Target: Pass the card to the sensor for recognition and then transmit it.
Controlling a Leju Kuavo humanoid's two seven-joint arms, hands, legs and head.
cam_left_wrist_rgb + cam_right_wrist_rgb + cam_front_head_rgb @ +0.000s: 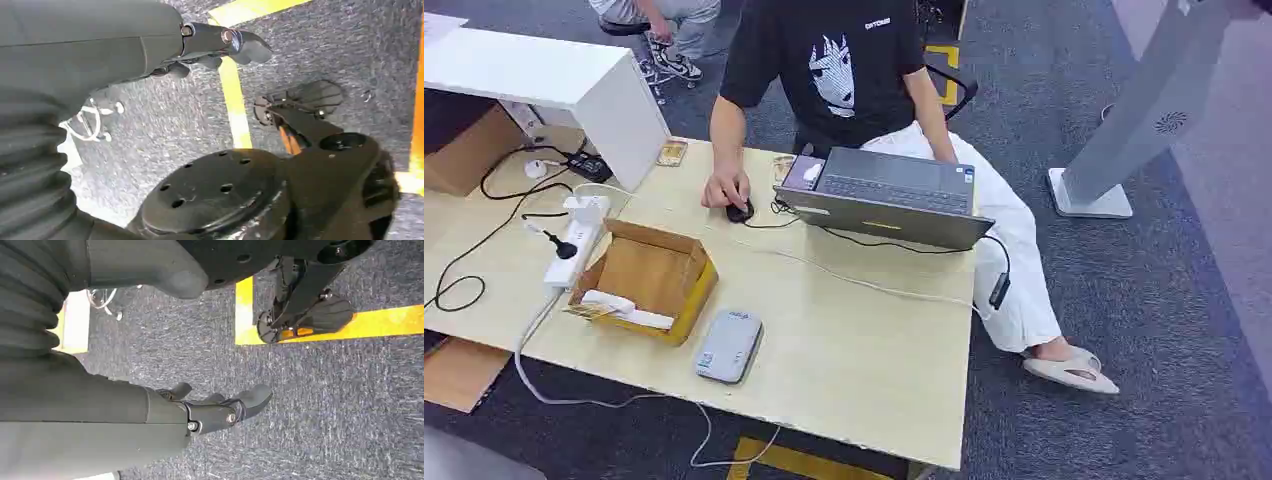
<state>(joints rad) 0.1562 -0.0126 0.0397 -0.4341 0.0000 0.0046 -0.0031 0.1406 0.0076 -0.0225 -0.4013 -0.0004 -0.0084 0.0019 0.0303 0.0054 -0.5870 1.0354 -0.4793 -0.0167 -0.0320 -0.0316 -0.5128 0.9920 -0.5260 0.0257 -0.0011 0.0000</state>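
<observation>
Grey flat rounded-rectangle sensor box (pixel 729 346) lay lower left of centre on the pale wooden table (pixel 864 350), just beside the open yellow-edged cardboard box (pixel 646 279) holding white cards (pixel 624 307). Left hand (pixel 220 47) and right hand (pixel 220 407) hung over carpet, fingers apart, holding nothing.

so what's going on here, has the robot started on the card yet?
Not yet. Both arms hang at its sides: the left hand and right hand hold nothing and face the carpet. On the table, the grey sensor sits beside an open cardboard box. A person seated behind the table works at a laptop, one hand on a mouse.
</observation>
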